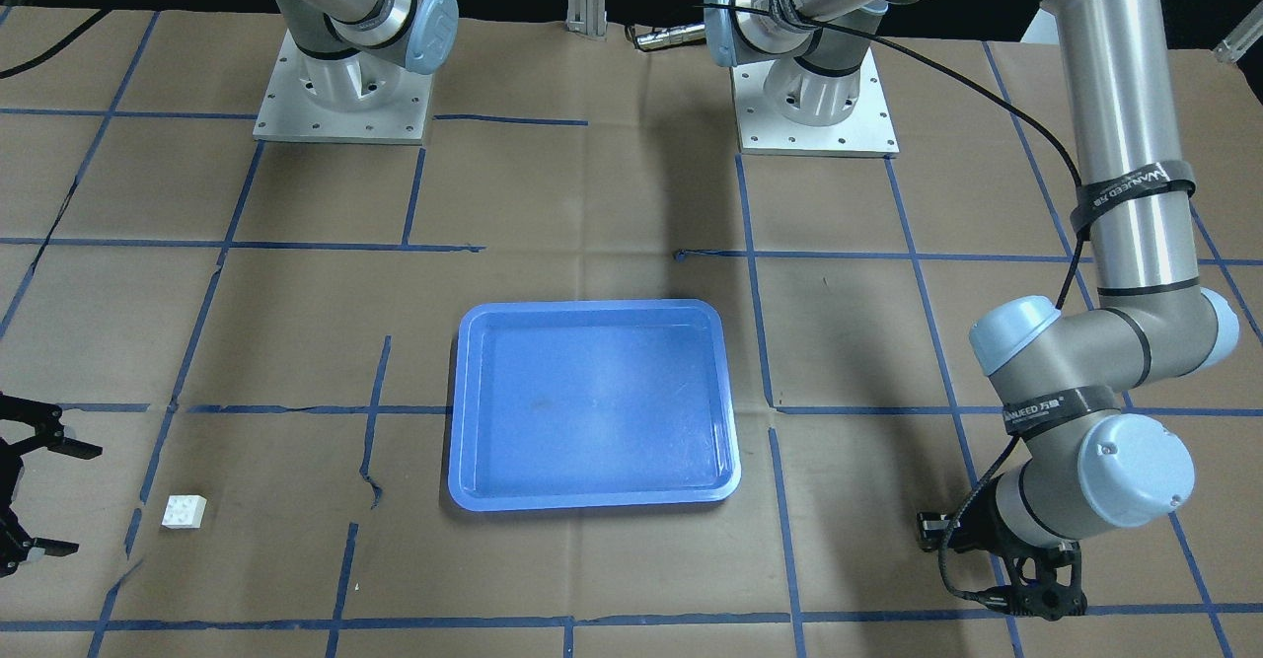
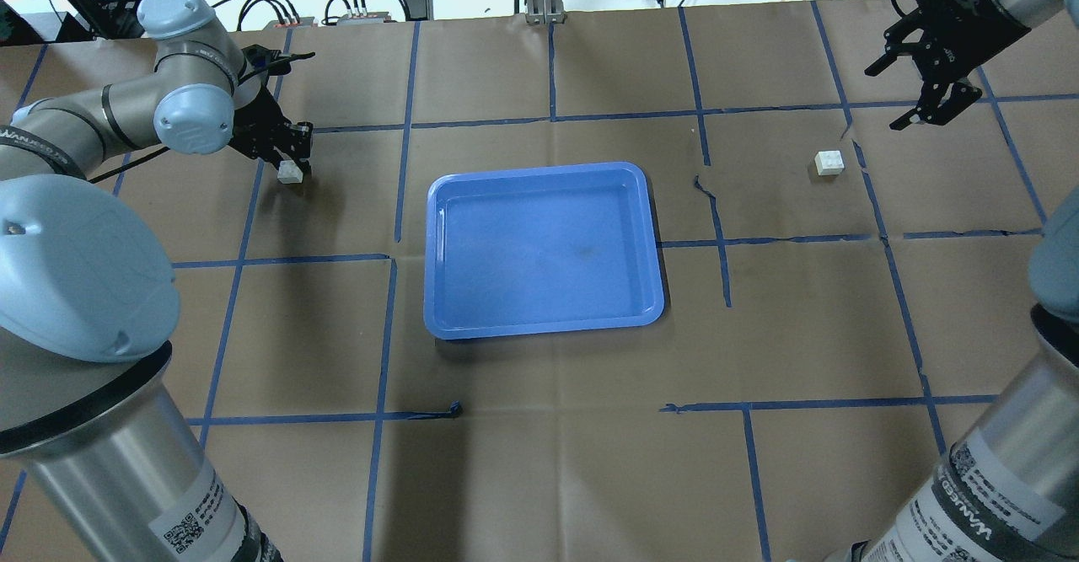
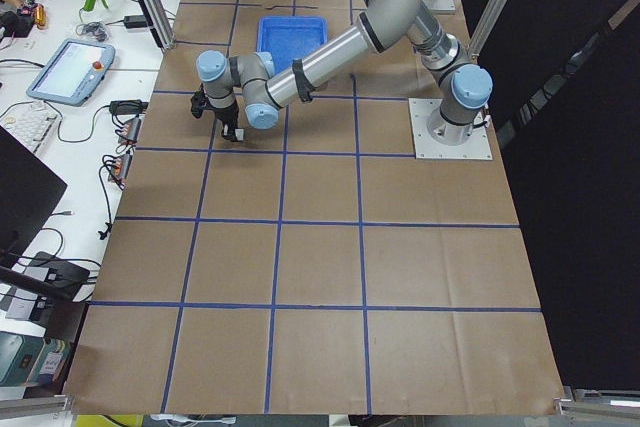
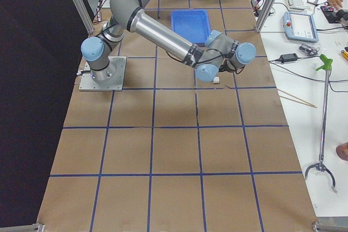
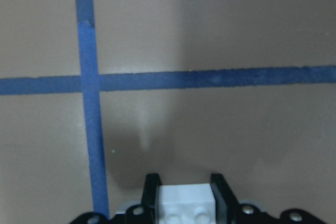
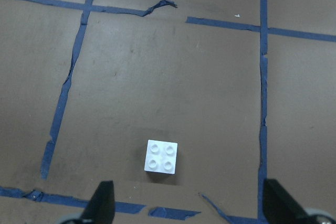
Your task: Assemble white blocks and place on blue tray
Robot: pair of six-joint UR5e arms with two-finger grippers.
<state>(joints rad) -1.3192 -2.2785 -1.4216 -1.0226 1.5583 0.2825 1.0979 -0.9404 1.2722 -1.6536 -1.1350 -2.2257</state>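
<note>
- Between the left pincer's point(image 5: 185, 182) two black fingers point(image 5: 151, 195) sits one white block point(image 5: 186, 203), studs up; the wrist view shows both fingers pressed flat against its opposite sides, so the pincer is clamped on it
- Under that clamped block the brown paper point(image 5: 220, 129) is shadowed; whether the block rests on the paper or hangs just clear of it I cannot tell
- Ahead of the left pincer in its wrist view, two strips of blue tape point(image 5: 86, 85) cross on the paper, well clear of the fingertips
- Out at the far side of the table, the right pincer point(image 2: 906, 94) hangs above the paper with its jaws spread wide and nothing between them
- Just ahead of the right pincer's spread fingers point(image 6: 102, 203) the second white block point(image 6: 161, 157) lies flat on the paper, four studs up, touched by neither finger; in the wrist view it sits nearer the left-hand finger than the right-hand one
- From overhead the second block lies below and to the left of the right pincer, near it but apart
- Well apart from both pincers, and between them, lies the blue tray point(image 2: 539, 242), flat on the paper, with neither block in it
</note>
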